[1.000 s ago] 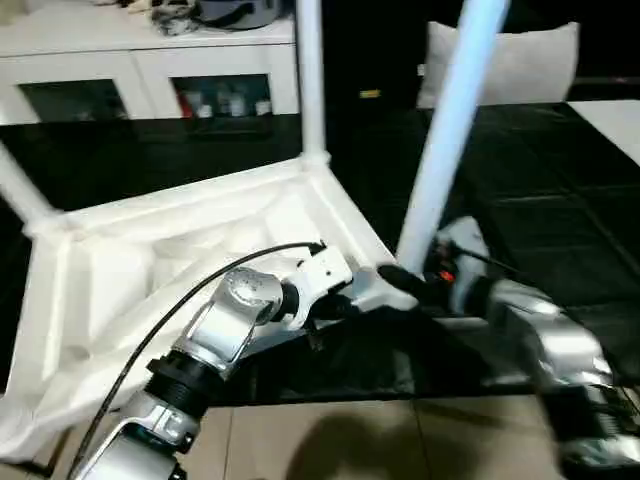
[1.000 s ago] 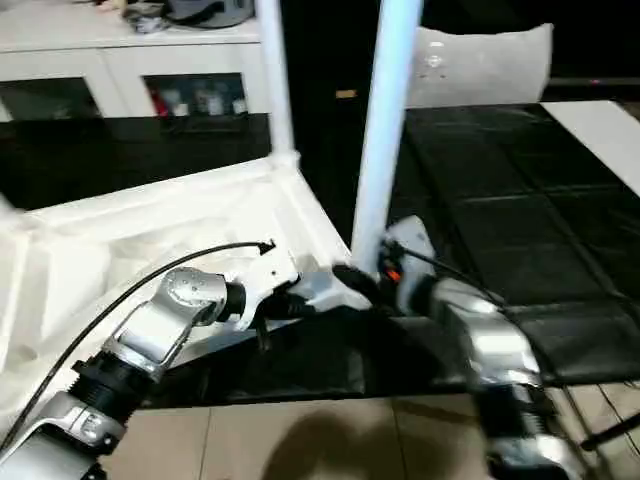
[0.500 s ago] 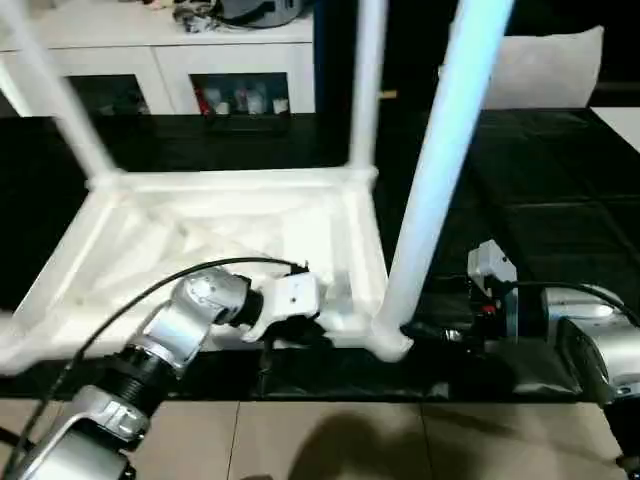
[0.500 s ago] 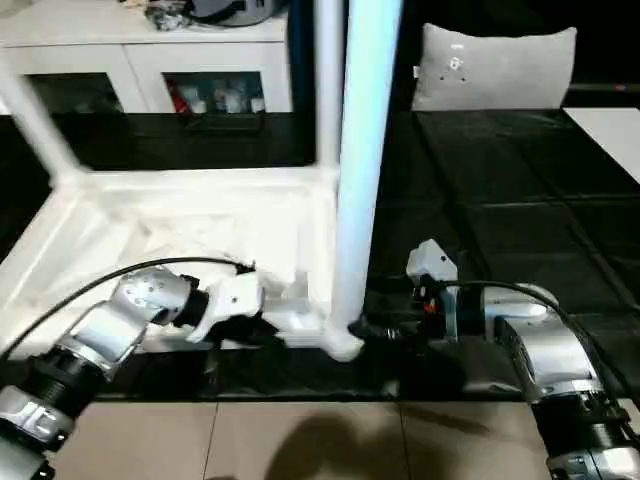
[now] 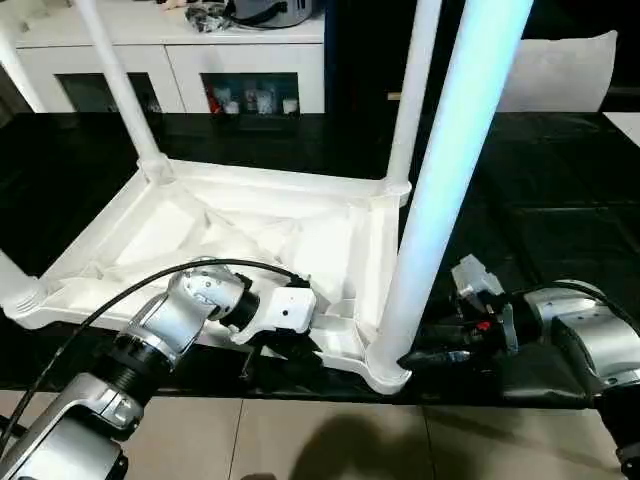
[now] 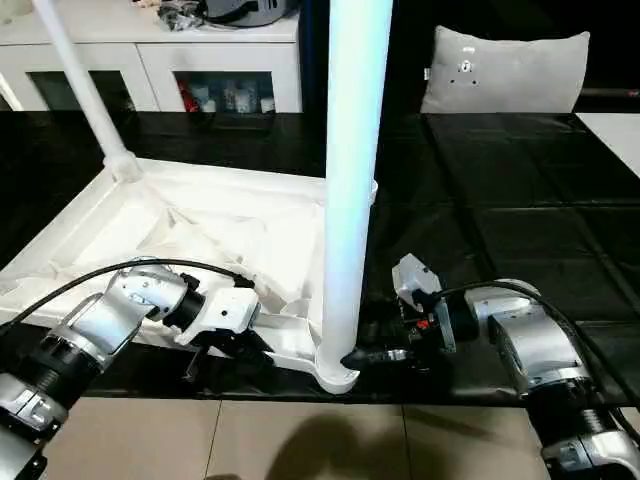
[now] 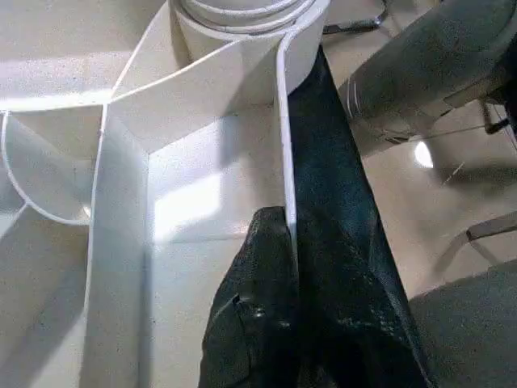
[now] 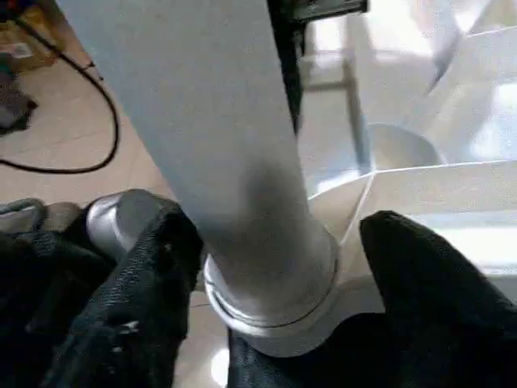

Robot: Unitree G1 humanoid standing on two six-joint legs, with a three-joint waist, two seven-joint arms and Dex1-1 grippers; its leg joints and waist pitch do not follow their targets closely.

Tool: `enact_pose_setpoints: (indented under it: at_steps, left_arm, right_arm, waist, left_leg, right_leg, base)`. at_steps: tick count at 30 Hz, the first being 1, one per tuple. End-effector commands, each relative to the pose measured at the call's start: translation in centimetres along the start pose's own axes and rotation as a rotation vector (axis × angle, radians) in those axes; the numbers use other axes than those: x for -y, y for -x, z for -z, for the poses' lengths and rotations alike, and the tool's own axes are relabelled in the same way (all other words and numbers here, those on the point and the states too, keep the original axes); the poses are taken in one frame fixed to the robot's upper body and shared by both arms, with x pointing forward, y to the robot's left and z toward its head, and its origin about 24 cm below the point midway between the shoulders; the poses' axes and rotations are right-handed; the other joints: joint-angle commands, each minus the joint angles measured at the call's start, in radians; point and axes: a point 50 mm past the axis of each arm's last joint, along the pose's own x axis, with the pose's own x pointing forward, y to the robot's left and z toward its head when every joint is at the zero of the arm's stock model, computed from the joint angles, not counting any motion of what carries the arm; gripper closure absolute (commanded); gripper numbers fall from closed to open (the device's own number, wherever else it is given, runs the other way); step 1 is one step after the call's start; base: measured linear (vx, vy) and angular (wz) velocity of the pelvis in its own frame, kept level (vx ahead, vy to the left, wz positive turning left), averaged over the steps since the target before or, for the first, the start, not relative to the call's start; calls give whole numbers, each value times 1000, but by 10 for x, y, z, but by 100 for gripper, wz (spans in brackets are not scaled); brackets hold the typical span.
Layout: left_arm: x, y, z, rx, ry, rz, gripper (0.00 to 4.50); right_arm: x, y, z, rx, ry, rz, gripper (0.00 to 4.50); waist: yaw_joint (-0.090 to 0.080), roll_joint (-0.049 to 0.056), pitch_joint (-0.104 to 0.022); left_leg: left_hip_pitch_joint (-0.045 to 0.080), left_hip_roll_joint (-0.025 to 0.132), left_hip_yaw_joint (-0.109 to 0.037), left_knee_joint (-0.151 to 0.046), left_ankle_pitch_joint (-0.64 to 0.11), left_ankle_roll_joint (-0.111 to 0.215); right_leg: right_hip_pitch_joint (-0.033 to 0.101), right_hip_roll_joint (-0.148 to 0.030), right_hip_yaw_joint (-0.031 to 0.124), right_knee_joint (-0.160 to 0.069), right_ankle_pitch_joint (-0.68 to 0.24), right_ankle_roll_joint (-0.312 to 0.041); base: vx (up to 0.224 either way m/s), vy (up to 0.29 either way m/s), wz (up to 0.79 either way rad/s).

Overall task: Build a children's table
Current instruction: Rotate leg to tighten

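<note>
Rotated table [image 5: 250, 230], legs socketed, left hand [image 7: 279, 323] gripping.

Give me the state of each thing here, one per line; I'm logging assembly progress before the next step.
White plastic square table top: upside down, ribbed underside up.
Near white tube leg: upright, seated in corner socket.
Two far white tube legs: upright in sockets.
Left gripper: shut on table top's rim.
Right gripper: open, fingers either side of near leg's base.
White cabinet glass doors: closed.
</note>
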Motion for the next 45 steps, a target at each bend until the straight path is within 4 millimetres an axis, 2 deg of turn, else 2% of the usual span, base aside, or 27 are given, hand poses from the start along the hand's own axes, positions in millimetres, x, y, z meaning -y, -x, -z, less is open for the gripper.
enact_pose_setpoints:
  at_steps: [1, 4, 5, 11, 14, 17, 19, 20, 21, 22, 24, 25, 26, 27, 28, 30, 31, 33, 34, 36, 39, 40, 41, 45]
  left_arm:
    - [4, -7, -1, -32, -31, 76, 450]
    - [3, -7, -1, -32, -30, 74, 450]
    - [3, -7, 0, -29, -28, 73, 450]
    - [3, -7, 1, -24, -14, 65, 450]
    - [3, -7, 2, -8, 17, 49, 450]
    - [0, -9, 0, 42, 98, 2, 450]
    - [-3, -11, -1, 64, 149, -47, 450]
    - [-3, -11, -1, 64, 149, -47, 450]
    - [-7, -14, -3, 80, 185, -106, 450]
    - [-14, -19, -7, 109, 234, -188, 450]
    - [-17, -22, -10, 120, 256, -230, 450]
    - [-21, -25, -13, 130, 277, -268, 450]
    - [-25, -30, -17, 141, 306, -311, 450]
    - [-25, -30, -17, 141, 306, -311, 450]
    - [-28, -32, -19, 145, 318, -335, 450]
    - [-34, -38, -26, 156, 352, -396, 450]
    - [-41, -42, -34, 180, 381, -450, 450]
    - [-45, -45, -39, 194, 396, -493, 450]
    - [-49, -47, -45, 208, 407, -537, 450]
    - [-51, -49, -48, 216, 406, -558, 450]
    - [-51, -50, -51, 210, 396, -576, 450]
    - [-50, -51, -49, 195, 385, -581, 450]
    - [-49, -50, -46, 173, 370, -589, 450]
    - [-45, -43, -33, 133, 331, -576, 450]
  right_arm:
    - [1, -3, -6, 10, 16, -28, 146]
    - [0, -5, -6, 11, 10, -43, 152]
    - [0, -7, -5, 12, 9, -51, 185]
    - [0, -11, -4, 28, -1, -62, 236]
    - [-2, -13, -4, 53, -12, -65, 244]
    - [-1, -17, -5, 108, -43, -6, 251]
    - [2, -21, -5, 119, -60, 77, 252]
    - [2, -21, -5, 119, -60, 77, 252]
    - [7, -26, -5, 120, -73, 165, 252]
    - [16, -34, -5, 132, -107, 297, 252]
    - [21, -38, -6, 144, -130, 364, 252]
    - [25, -42, -7, 157, -157, 424, 254]
    - [29, -49, -8, 176, -184, 489, 254]
    - [29, -49, -8, 176, -184, 489, 254]
    - [31, -53, -8, 183, -199, 521, 254]
    - [35, -64, -7, 179, -223, 611, 256]
    - [39, -72, -7, 189, -238, 682, 256]
    - [41, -77, -7, 210, -246, 717, 256]
    - [41, -81, -8, 230, -255, 735, 202]
    - [42, -83, -9, 246, -250, 751, 186]
    - [41, -81, -10, 278, -253, 771, 171]
    - [40, -78, -11, 300, -255, 765, 155]
    - [39, -73, -11, 323, -258, 753, 142]
    - [32, -47, -8, 311, -192, 665, 106]
  waist:
    - [-4, -17, -63]
    - [0, -18, -63]
    - [0, -18, -63]
    - [0, -20, -62]
    - [-1, -19, -61]
    - [-4, -21, -60]
    - [-6, -17, -58]
    - [-11, -20, -56]
    - [-19, -18, -55]
    - [-29, -27, -54]
    - [-39, -21, -51]
    - [-52, -22, -53]
    - [-61, -23, -53]
    - [-72, -20, -53]
    - [-72, -20, -53]
    - [-88, -18, -55]
    - [-92, -17, -53]
    - [-95, -15, -54]
    - [-96, -12, -53]
    - [-97, -13, -55]
    - [-96, -10, -59]
    - [-96, -14, -61]
    - [-92, -13, -63]
    - [-80, -13, -62]
  left_leg:
    - [-4, 80, -27, -57, -9, 106]
    - [-4, 79, -26, -58, -9, 106]
    - [-4, 79, -26, -57, -6, 105]
    - [-5, 76, -25, -58, -13, 100]
    - [-4, 74, -23, -58, -20, 95]
    - [-2, 79, -26, -61, -22, 90]
    - [-2, 74, -25, -60, -29, 85]
    - [-3, 71, -24, -61, -36, 76]
    - [-3, 66, -22, -61, -46, 66]
    - [-4, 63, -22, -61, -54, 59]
    - [-3, 63, -26, -63, -55, 45]
    - [-5, 58, -27, -61, -72, 45]
    - [-5, 59, -27, -61, -76, 53]
    - [-5, 62, -30, -62, -76, 52]
    - [-5, 62, -30, -62, -76, 52]
    - [-9, 57, -28, -60, -68, 60]
    - [-5, 55, -26, -60, -66, 61]
    - [-7, 52, -26, -60, -71, 65]
    - [-6, 54, -28, -60, -73, 67]
    - [-5, 59, -30, -61, -71, 74]
    - [-10, 66, -35, -60, -46, 86]
    - [-12, 69, -37, -60, -28, 96]
    - [-13, 69, -37, -60, -8, 105]
    - [-13, 70, -34, -57, 2, 128]
  right_leg:
    - [58, -116, 85, -62, -311, 43]
    - [58, -116, 85, -62, -314, 44]
    - [58, -116, 85, -62, -314, 46]
    - [59, -115, 83, -65, -331, 57]
    - [59, -114, 82, -69, -349, 66]
    - [58, -114, 81, -72, -355, 66]
    - [57, -114, 79, -74, -370, 68]
    - [58, -113, 78, -78, -385, 74]
    - [58, -110, 75, -84, -406, 82]
    - [60, -108, 70, -88, -423, 93]
    - [57, -108, 64, -94, -437, 97]
    - [64, -109, 59, -100, -452, 114]
    - [63, -109, 61, -101, -442, 120]
    - [62, -111, 62, -100, -432, 109]
    - [62, -111, 62, -100, -432, 109]
    - [63, -111, 67, -96, -405, 95]
    - [58, -110, 66, -100, -409, 88]
    - [61, -110, 65, -101, -419, 90]
    - [60, -110, 65, -101, -418, 89]
    - [60, -112, 67, -99, -401, 82]
    - [63, -117, 75, -86, -343, 64]
    - [65, -119, 79, -79, -309, 53]
    - [66, -122, 82, -71, -279, 41]
    - [65, -120, 82, -70, -267, 37]
  base:
    - [0, 0, 0]
    - [0, 0, 0]
    - [0, 0, 0]
    - [0, 0, 0]
    - [0, 0, 0]
    - [0, 0, 0]
    - [0, 0, 0]
    - [0, 0, 0]
    - [0, 0, 0]
    - [0, 0, 0]
    - [0, 0, 0]
    - [0, 0, 0]
    - [0, 0, 0]
    - [0, 0, 0]
    - [0, 0, 0]
    - [0, 0, 0]
    - [0, 0, 0]
    - [0, 0, 0]
    - [0, 0, 0]
    - [0, 0, 0]
    - [0, 0, 0]
    - [0, 0, 0]
    - [0, 0, 0]
    - [0, 0, 0]
